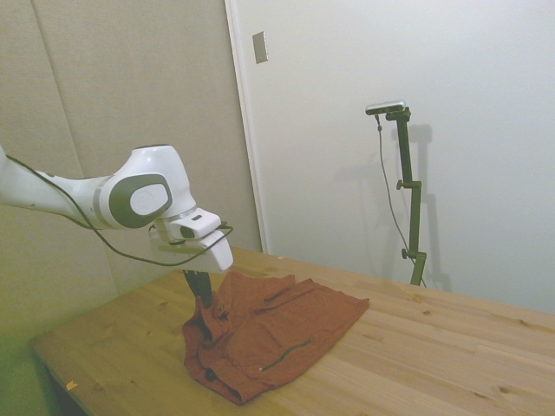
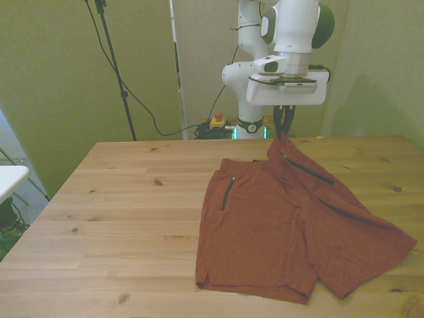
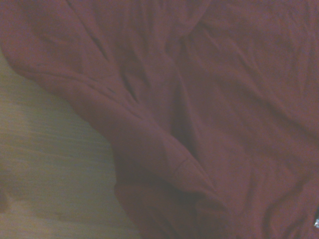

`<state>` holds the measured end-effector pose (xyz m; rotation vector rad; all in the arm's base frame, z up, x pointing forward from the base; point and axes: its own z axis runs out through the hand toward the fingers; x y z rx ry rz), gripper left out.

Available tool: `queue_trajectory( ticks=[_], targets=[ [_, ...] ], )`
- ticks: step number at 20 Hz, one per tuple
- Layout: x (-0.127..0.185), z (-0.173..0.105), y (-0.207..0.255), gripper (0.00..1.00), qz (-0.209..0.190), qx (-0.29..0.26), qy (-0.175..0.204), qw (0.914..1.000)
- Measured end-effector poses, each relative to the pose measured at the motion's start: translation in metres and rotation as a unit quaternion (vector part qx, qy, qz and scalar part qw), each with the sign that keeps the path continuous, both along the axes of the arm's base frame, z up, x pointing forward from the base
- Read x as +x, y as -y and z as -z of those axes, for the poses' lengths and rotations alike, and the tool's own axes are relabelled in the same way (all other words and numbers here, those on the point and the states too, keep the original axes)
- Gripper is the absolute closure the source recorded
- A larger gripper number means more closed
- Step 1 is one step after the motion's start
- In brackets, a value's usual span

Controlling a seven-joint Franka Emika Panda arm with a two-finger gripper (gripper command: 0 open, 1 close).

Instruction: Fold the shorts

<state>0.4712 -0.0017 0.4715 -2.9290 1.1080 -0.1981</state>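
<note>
Pinched onto a raised corner of the shorts [image 2: 265, 218], the gripper [image 2: 279, 134] hangs from the white arm [image 2: 291, 26] above the cloth's far edge in the front view. Its dark fingers [image 1: 201, 290] come down close together with the rust-brown waistband corner caught between them, so that the cloth rises to a small peak at that spot. In the side view the same peak stands up under the fingers, with folds bunched below it toward the near end of the garment.

Most of the shorts lie flat on the wooden table [image 2: 119, 218], toward the front view's right half. The leg nearer the front view's left lies smooth, with a dark slit pocket [image 2: 228, 193] running along it. The other leg spreads out toward the front view's right, its hem reaching close to the table's edge there; a long dark zip line [image 2: 308, 170] runs slantwise from the lifted corner down across it. In the side view another dark slit [image 1: 286, 354] shows near the garment's lower part.

From the wrist, blurred rust-brown cloth [image 3: 209, 109] fills most of the picture, creased into several ridges, with a strip of pale wood beside it.

No brand, label or readable writing shows on the shorts or the arm.
</note>
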Motion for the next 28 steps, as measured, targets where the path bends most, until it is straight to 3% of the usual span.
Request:
queue_trajectory(
  ticks=[5,13,18,23,24,28],
  targets=[
    [0.007,-0.012,0.015,1.0,0.001,0.03,-0.015,0.9994],
    [-0.014,-0.048,0.057,1.0,0.023,0.035,0.001,0.9991],
    [-0.028,-0.028,0.104,1.0,0.039,0.066,-0.011,0.997],
    [-0.031,0.011,0.144,1.0,0.05,0.115,-0.027,0.9917],
    [-0.029,0.022,0.153,0.0,0.052,0.124,-0.028,0.9905],
    [-0.022,0.061,0.181,0.0,0.041,0.169,-0.039,0.9839]
  ],
)
